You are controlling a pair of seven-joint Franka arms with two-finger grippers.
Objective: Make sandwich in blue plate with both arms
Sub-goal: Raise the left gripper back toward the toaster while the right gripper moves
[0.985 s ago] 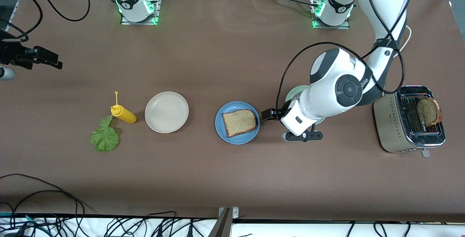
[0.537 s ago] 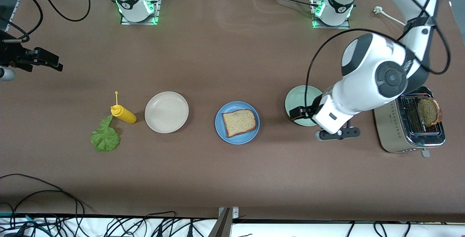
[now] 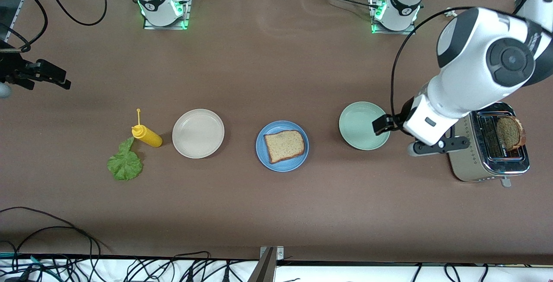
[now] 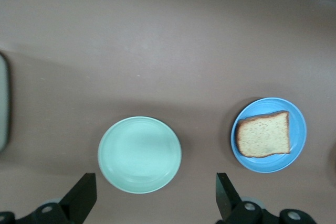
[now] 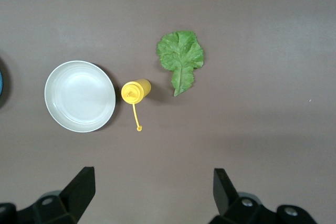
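We see one bread slice [image 3: 284, 145] lying on the blue plate [image 3: 262, 151], mid-table. A second slice [image 3: 509, 133] stands in the toaster [image 3: 464, 152] at the left arm's end. The left gripper [image 4: 152, 200] hangs spread wide and empty over the green plate [image 3: 361, 125], between blue plate and toaster. The right gripper [image 5: 149, 192], also spread and empty, hovers above the table near the lettuce [image 3: 125, 162], mustard bottle [image 3: 147, 136] and beige plate [image 3: 198, 133].

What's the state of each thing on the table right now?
Blue plate: holds one bread slice, flat.
Toaster: second slice sticking up from a slot.
Lettuce leaf: flat on table.
Mustard bottle: tip cap open.
Beige plate: empty.
Green plate: empty.
Left gripper: open, empty.
Right gripper: open, empty.
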